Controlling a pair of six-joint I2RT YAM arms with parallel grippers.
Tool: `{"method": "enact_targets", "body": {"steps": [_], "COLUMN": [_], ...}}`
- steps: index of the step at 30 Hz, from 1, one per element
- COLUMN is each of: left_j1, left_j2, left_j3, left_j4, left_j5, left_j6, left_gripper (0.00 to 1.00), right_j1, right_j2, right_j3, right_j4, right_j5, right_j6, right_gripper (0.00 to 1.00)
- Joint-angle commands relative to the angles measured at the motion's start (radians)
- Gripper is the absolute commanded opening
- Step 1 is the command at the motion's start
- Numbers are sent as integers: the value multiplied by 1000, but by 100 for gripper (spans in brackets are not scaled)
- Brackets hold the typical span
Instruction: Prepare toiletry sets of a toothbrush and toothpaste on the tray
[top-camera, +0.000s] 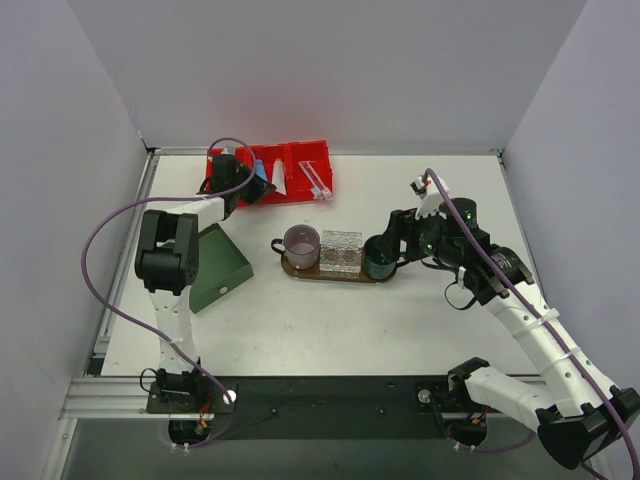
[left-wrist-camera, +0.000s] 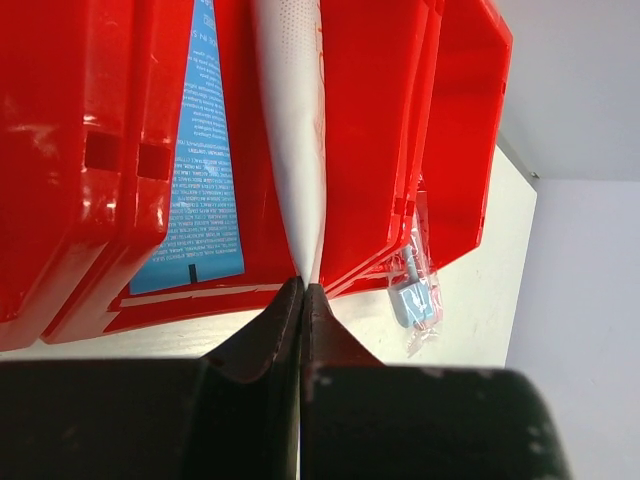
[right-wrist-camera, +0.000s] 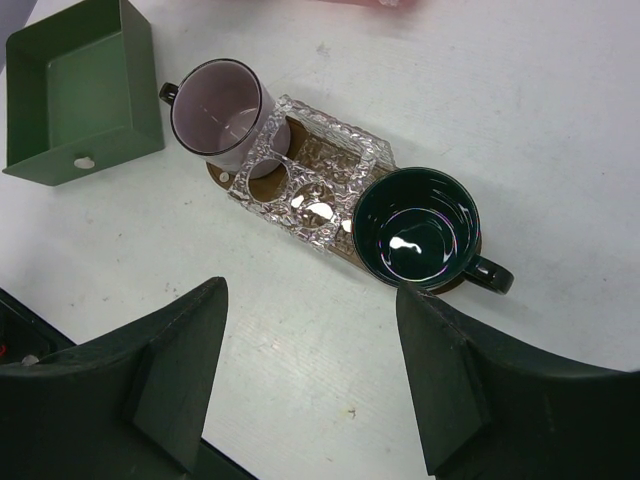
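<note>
The white toothpaste tube (left-wrist-camera: 290, 120) lies in the red bin (left-wrist-camera: 380, 130), with the blue tube (left-wrist-camera: 205, 150) beside it in the same compartment. My left gripper (left-wrist-camera: 303, 290) is shut on the white tube's flat end at the bin's front edge; from above it shows at the bin's near side (top-camera: 256, 189). A clear-wrapped toothbrush (left-wrist-camera: 415, 300) lies in the bin's right compartment, its end over the front edge. The brown oval tray (top-camera: 312, 272) sits mid-table. My right gripper (right-wrist-camera: 310, 330) is open and empty, hovering near the dark green mug on the tray (right-wrist-camera: 218, 172).
On the tray stand a purple mug (right-wrist-camera: 218, 110), a cut-glass holder (right-wrist-camera: 310, 185) and a dark green mug (right-wrist-camera: 415, 228). A dark green box (top-camera: 215, 268) lies left of the tray. White walls enclose the table on three sides.
</note>
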Motion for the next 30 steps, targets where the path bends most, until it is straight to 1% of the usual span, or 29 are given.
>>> {"method": "enact_targets", "body": {"steps": [1, 6, 13, 18, 20, 21, 24, 25, 26, 30], "left_j1": [-6, -6, -6, -3, -4, -4, -12, -19, -32, -91], "left_j2": [-35, -125, -249, -335, -372, -415, -518, -544, -597, -728], "left_j3": [44, 26, 37, 15, -17, -31, -97, -130, -146, -239], "left_j4": [54, 88, 7, -51, -58, -58, -67, -79, -94, -127], "left_j5": [46, 77, 75, 85, 88, 92, 100, 95, 89, 68], "left_j6": [42, 61, 102, 124, 133, 131, 131, 139, 147, 154], "left_gripper": [0, 0, 0, 0, 0, 0, 0, 0, 0, 0], "right_j1": [-4, -2, 16, 66, 91, 109, 191, 230, 244, 287], "right_j2": [0, -8, -14, -2, 7, 15, 49, 58, 79, 124], "right_j3": [3, 6, 31, 64, 81, 106, 165, 179, 198, 259], "right_j4": [-3, -9, -37, -55, -63, -66, -84, -89, -95, -98], "right_j5": [16, 23, 55, 114, 141, 174, 246, 295, 311, 348], "right_j6": [-13, -15, -21, -39, -48, -62, -93, -116, -122, -150], "right_gripper": [63, 63, 63, 63, 63, 63, 63, 63, 63, 63]}}
